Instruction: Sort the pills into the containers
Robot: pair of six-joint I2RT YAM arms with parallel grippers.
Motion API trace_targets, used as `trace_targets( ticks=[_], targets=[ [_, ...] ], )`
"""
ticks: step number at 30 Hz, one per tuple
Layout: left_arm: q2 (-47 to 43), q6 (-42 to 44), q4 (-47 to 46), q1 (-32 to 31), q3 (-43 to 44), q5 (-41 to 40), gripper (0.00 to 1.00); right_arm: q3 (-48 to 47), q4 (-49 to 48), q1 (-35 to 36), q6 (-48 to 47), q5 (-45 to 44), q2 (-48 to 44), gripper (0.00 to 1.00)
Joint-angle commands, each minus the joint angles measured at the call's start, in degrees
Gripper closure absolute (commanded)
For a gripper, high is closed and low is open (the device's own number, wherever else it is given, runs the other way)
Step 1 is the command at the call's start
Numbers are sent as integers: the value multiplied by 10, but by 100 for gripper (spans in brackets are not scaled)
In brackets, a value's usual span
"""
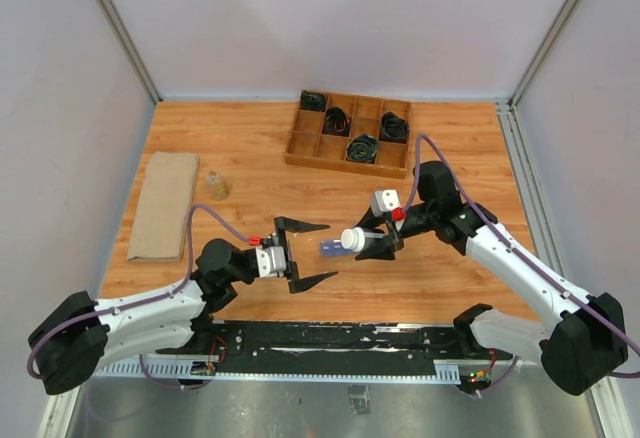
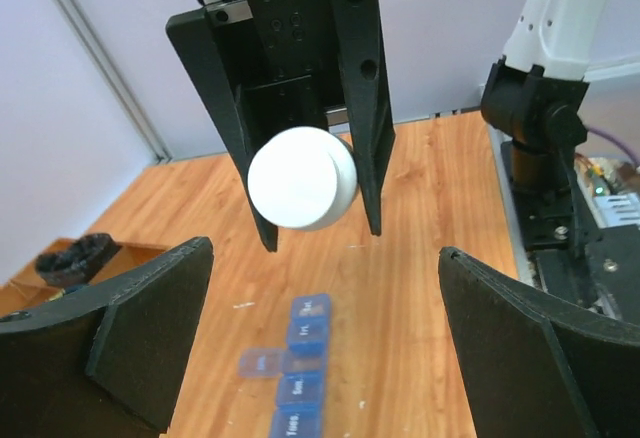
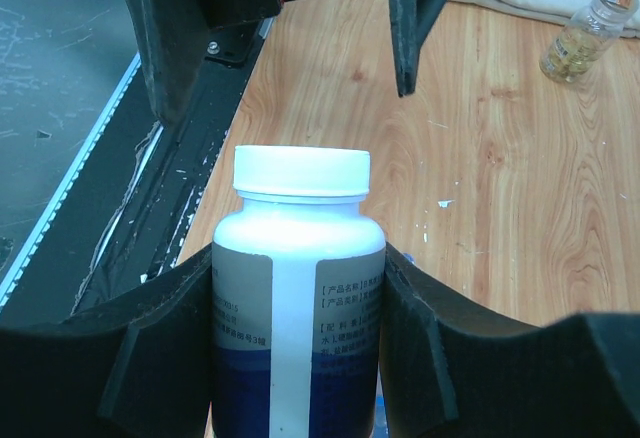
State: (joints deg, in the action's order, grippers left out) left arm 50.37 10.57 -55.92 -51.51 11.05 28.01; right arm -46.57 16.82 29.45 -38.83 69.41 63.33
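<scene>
My right gripper [image 1: 378, 241] is shut on a white pill bottle [image 1: 356, 239] with a white cap and holds it sideways above the table, cap toward the left arm. The bottle shows in the lower middle of the right wrist view [image 3: 298, 288]. Its cap shows in the left wrist view [image 2: 300, 178]. The translucent-blue pill organizer [image 1: 330, 249] lies on the wood under the bottle. In the left wrist view the organizer [image 2: 302, 373] has one lid [image 2: 262, 363] flipped open. My left gripper [image 1: 331, 251] is open wide and empty, facing the cap.
A wooden divided tray [image 1: 330, 158] of black cables stands at the back. A small glass vial [image 1: 216, 184] and a folded beige cloth [image 1: 165, 203] lie at the left. A black rail [image 1: 330, 338] runs along the near edge.
</scene>
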Motion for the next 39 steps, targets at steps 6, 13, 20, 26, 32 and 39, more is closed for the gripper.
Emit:
trace_targets(
  ticks=[6, 13, 20, 26, 32, 39],
  targets=[
    [103, 76, 61, -3, 122, 76, 7, -24, 39, -8, -62, -13, 1, 99],
    [126, 73, 82, -3, 135, 104, 24, -24, 40, -8, -64, -16, 2, 99],
    [129, 69, 88, -3, 139, 71, 38, -24, 39, -8, -64, -13, 2, 99],
    [126, 58, 85, -3, 139, 58, 38, -24, 40, -8, -64, -15, 4, 99],
    [126, 46, 77, -2, 140, 52, 38, -24, 40, -9, -64, -15, 5, 99],
    [131, 33, 76, -3, 146, 51, 47, -23, 41, -8, -64, -14, 7, 99]
  ],
)
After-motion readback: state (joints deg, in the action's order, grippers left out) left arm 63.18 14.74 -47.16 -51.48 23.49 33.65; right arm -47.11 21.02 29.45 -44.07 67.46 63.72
